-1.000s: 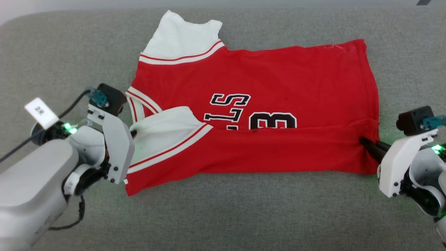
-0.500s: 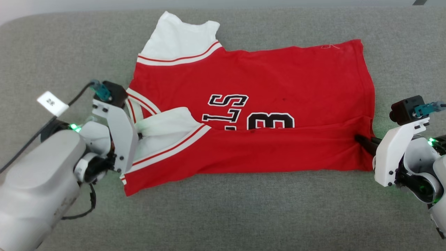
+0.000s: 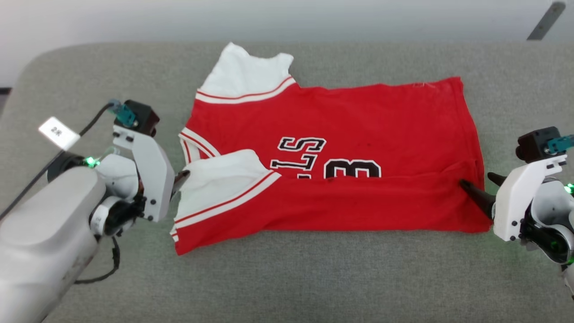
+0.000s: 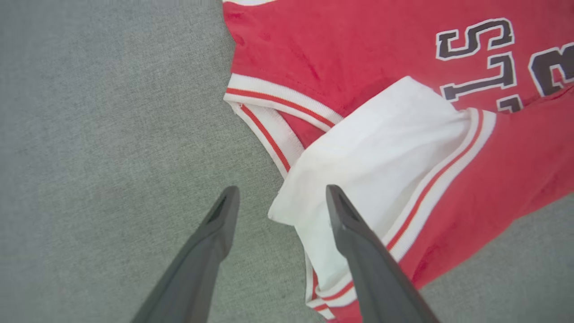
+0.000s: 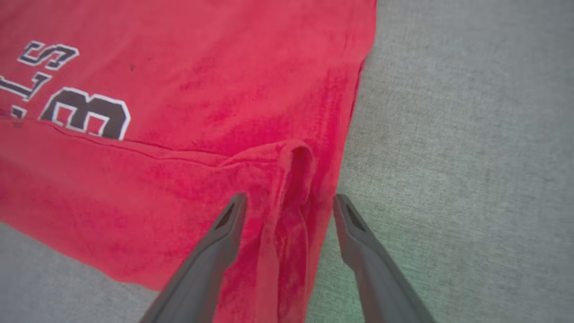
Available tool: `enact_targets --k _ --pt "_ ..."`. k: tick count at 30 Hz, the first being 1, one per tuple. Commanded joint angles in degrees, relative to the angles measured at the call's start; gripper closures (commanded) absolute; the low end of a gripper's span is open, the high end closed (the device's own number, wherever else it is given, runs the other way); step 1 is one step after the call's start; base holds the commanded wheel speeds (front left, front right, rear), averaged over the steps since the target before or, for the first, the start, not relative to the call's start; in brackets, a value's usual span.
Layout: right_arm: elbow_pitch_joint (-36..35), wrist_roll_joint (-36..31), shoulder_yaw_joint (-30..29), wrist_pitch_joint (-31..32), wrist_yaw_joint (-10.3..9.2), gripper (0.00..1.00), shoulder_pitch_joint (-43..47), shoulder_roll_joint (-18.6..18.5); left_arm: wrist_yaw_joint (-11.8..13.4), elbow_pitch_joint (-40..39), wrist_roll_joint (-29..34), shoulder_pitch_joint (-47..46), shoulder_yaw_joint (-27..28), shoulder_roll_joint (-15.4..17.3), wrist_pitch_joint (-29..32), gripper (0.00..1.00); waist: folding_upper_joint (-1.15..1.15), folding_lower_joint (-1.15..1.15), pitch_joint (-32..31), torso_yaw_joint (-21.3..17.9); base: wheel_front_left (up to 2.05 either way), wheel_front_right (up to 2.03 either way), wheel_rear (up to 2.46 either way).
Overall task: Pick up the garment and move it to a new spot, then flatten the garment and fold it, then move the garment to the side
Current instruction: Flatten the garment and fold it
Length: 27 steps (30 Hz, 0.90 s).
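The garment [image 3: 358, 116], a red T-shirt with white sleeve ends and black lettering, lies flat on the grey cushion, its near edge folded up over the print. One white sleeve [image 3: 244, 74] points away at the back left; the other [image 4: 381, 157] lies folded onto the red body. My left gripper [image 3: 181, 177] stands open at that sleeve's corner, one finger [image 4: 354, 242] over the white cloth and the other over bare cushion [image 4: 282, 193]. At the garment's right hem my right gripper [image 3: 476, 179] is open, a raised pleat of red cloth [image 5: 296, 166] lying loose between its fingers [image 5: 290, 197].
The grey cushion [image 3: 287, 278] has free room in front of the garment and on both sides. Its rounded far edge meets a pale background. A white tag [image 3: 58, 133] hangs on the left arm's cable. A dark strip [image 3: 545, 20] shows at the top right.
Both grippers, shut on the garment's left sleeve and right hem before, have opened and let go. The camera has tilted, so the whole picture sits lower.
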Motion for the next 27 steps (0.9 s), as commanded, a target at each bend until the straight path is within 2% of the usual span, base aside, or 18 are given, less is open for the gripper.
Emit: enact_targets --k 1,5,11,12,16,20,27 --pt "-0.85 -0.51 -0.92 -0.97 -0.06 0.00 1.49 -0.36 1.09 -1.67 -0.31 1.49 0.10 1.05 0.16 0.00 0.00 0.00 -2.35 0.65 0.00 0.00 0.00" --pt "-3.17 -1.92 -3.41 -3.41 -0.06 0.00 3.32 -0.59 3.92 -5.98 -2.26 4.12 0.38 2.88 2.13 0.00 0.00 0.00 -4.10 0.63 0.00 0.00 0.00" --pt "-7.17 -5.16 -10.08 -7.80 -0.06 0.00 7.30 1.04 9.14 -13.81 -6.28 8.94 -0.32 5.87 8.52 0.00 0.00 0.00 -6.16 0.08 0.00 0.00 0.00" --pt "-7.17 -5.16 -10.08 -7.80 -0.06 0.00 7.30 1.04 9.14 -13.81 -6.28 8.94 -0.32 5.87 8.52 0.00 0.00 0.00 -6.16 0.08 0.00 0.00 0.00" --pt "-10.91 -7.88 -15.34 -9.42 -0.06 0.00 10.34 2.85 11.68 -17.48 -7.49 11.32 -1.13 7.07 10.76 0.00 0.00 0.00 -6.72 -0.67 0.00 0.00 0.00" --pt "-16.48 -11.57 -20.70 -11.01 -0.06 0.00 13.67 5.58 12.45 -17.80 -7.74 12.86 -1.03 7.54 9.91 0.00 0.00 0.00 -6.49 -1.80 0.00 0.00 0.00" --pt "-27.80 -18.21 -28.18 -12.59 -0.06 0.00 19.57 11.09 11.40 -13.72 -9.00 14.47 -0.26 6.95 7.74 0.00 0.00 0.00 -5.18 -4.09 0.00 0.00 0.00"
